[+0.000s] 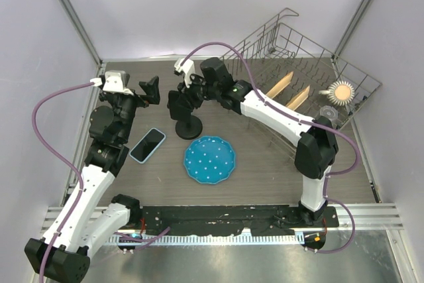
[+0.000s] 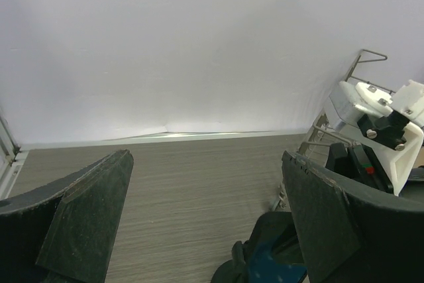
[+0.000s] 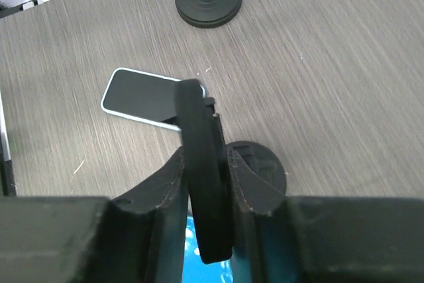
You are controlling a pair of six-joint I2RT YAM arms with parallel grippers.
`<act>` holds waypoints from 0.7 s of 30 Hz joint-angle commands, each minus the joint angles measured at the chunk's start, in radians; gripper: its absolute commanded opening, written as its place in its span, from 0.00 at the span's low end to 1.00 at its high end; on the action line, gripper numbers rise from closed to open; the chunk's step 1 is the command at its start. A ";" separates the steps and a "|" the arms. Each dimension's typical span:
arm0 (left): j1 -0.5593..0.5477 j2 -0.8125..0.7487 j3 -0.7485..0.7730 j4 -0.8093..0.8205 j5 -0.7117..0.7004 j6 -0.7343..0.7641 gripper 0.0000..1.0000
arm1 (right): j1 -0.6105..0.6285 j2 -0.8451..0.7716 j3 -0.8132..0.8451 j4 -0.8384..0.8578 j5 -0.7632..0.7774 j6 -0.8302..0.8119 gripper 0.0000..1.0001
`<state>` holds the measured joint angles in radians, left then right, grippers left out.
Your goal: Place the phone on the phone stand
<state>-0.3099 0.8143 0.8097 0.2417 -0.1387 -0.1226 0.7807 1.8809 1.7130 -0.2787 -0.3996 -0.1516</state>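
The phone (image 1: 147, 145) lies flat and face up on the bench (image 1: 265, 164), just to the left of the phone stand (image 1: 188, 127) and a little nearer the arm bases, touching neither the stand nor either hand. The right hand (image 1: 180, 102) sits directly over the stand. In the right wrist view its fingers (image 3: 169, 187) press against both faces of the stand's dark upper plate, clamped on it. The left hand (image 1: 151, 91) hovers above the bench to the left of the stand and farther back than the phone, its fingers spread wide with nothing between them. A blue dotted plate (image 1: 210, 159) rests just in front of the stand's round base, and a wire dish rack (image 1: 298, 57) stands well to the stand's right.
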 commanded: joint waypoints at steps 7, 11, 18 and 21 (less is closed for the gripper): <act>-0.005 0.005 0.022 0.024 0.007 0.014 1.00 | 0.008 -0.006 0.069 0.006 -0.033 -0.068 0.00; -0.003 0.025 0.034 0.005 0.039 0.009 1.00 | 0.003 0.004 0.088 -0.013 -0.079 -0.104 0.00; -0.006 0.034 0.040 -0.015 0.054 0.018 0.81 | -0.020 0.023 0.125 -0.045 -0.232 -0.158 0.01; -0.032 0.048 0.071 -0.062 0.054 0.046 0.80 | -0.031 0.044 0.171 -0.088 -0.294 -0.178 0.01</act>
<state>-0.3168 0.8513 0.8143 0.2070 -0.1009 -0.1169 0.7616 1.9217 1.7897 -0.3496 -0.5568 -0.2874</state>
